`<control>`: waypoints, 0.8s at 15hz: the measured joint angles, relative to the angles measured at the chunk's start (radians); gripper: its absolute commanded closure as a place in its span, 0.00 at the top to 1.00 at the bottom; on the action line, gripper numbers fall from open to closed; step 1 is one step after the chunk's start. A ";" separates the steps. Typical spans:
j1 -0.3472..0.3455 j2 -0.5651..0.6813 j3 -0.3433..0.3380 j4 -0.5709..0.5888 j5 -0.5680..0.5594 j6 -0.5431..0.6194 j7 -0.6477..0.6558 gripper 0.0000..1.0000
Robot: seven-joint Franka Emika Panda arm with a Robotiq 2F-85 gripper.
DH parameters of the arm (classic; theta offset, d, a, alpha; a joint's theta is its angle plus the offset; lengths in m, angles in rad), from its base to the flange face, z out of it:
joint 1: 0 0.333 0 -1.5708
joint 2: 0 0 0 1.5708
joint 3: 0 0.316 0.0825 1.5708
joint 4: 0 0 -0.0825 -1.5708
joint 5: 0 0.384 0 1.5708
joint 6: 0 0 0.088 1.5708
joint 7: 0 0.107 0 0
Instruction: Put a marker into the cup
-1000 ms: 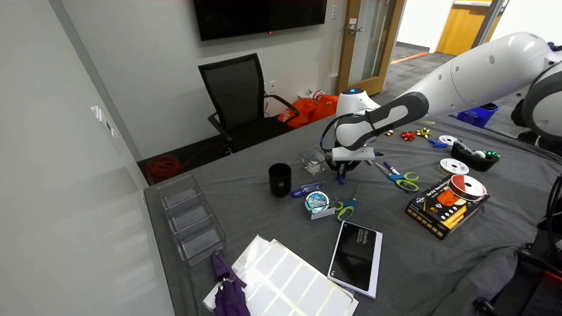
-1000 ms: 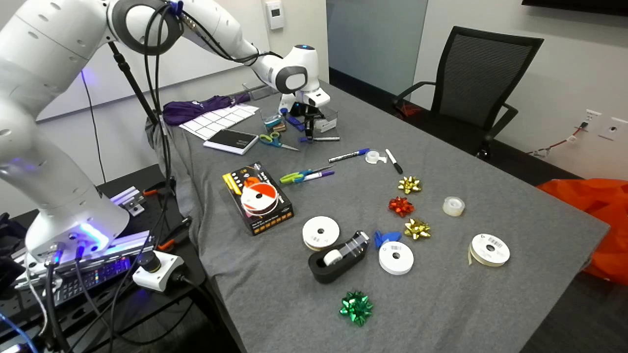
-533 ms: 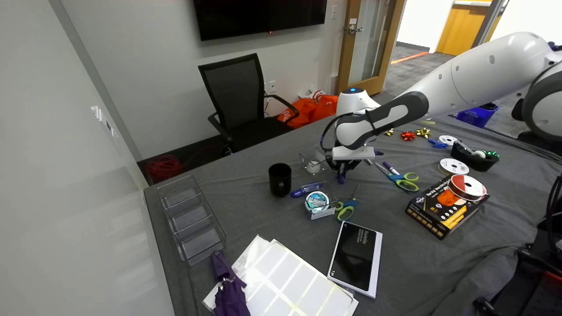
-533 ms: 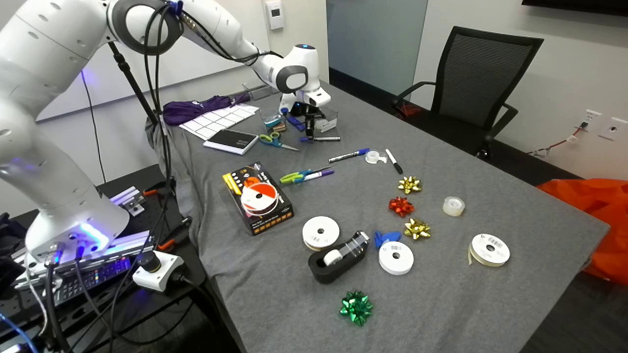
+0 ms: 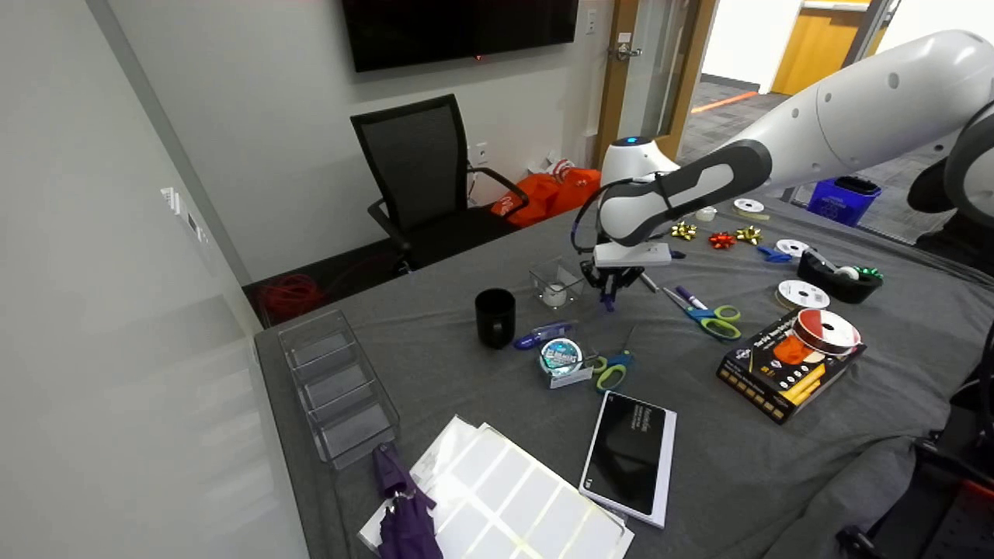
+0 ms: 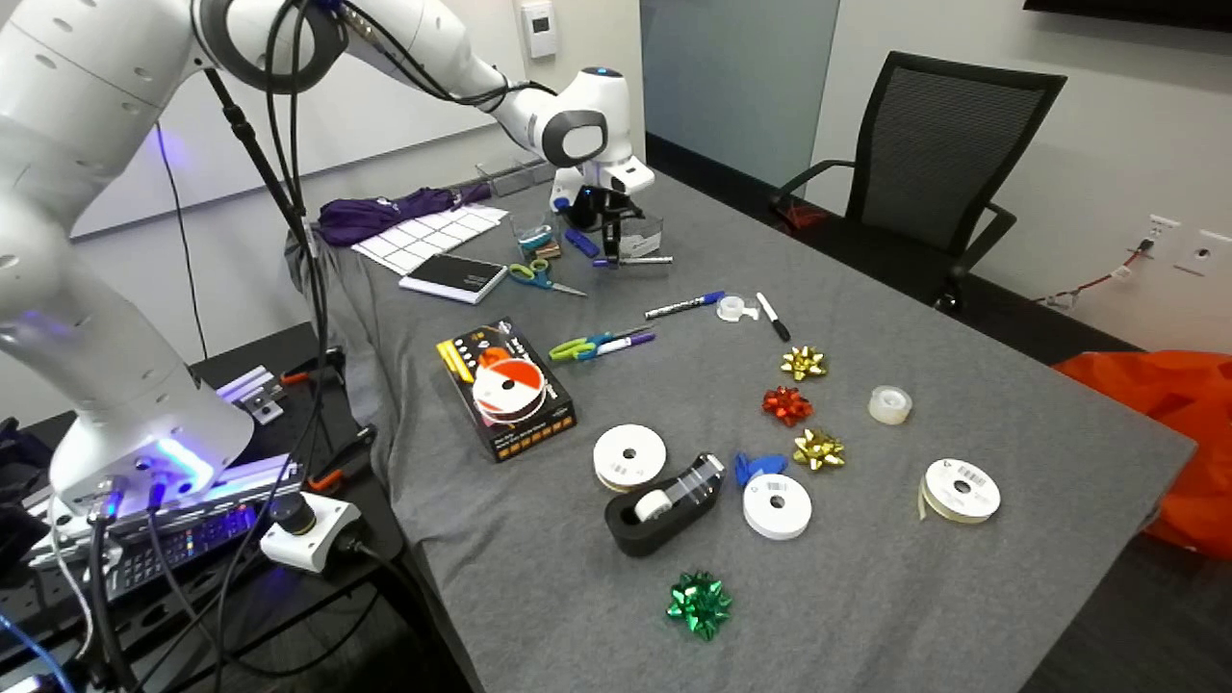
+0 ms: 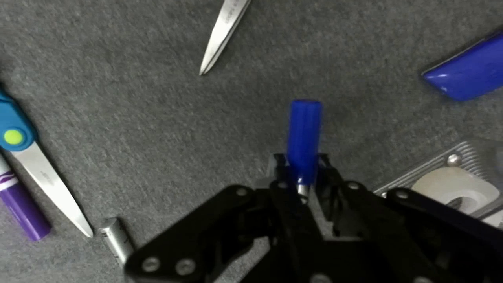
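The blue-capped marker (image 7: 305,137) is pinched in the gripper (image 7: 301,160), its jaws narrow around the lower part of the cap; the blue end sticks out past the fingertips and the silver barrel runs back between them. In an exterior view the marker (image 6: 650,260) lies almost level; whether it hangs just over the gray cloth (image 7: 165,129) or brushes it is hard to tell.

The black cup (image 5: 495,317) stands upright to the left of the jaws in an exterior view. Just beside the jaws, toward the cup, sits a clear box (image 5: 557,273) with a tape roll (image 5: 554,296) in it. A blue object (image 5: 543,335) lies on the near side, one end just beside the cup's foot. A thin strip of cloth shows from jaws to cup, between the box's near edge and the blue object.

In the wrist view, cloth opens ahead of the fingertips as far as the blades of scissors (image 7: 220,39). To the left of the jaws lie more scissors (image 7: 49,184) and a purple-capped marker (image 7: 25,214); closer in, the end of a silver marker (image 7: 117,239) pokes out from beneath the gripper's linkage.

Behind the jaws in an exterior view, cloth stretches to the far edge of the table (image 5: 435,283), with a chair (image 5: 411,163) past it. Well apart from the jaws, past the cup, lies a clear compartment tray (image 5: 340,392).
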 measured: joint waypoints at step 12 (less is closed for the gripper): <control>-0.009 -0.196 0.004 -0.175 -0.001 -0.174 -0.161 0.20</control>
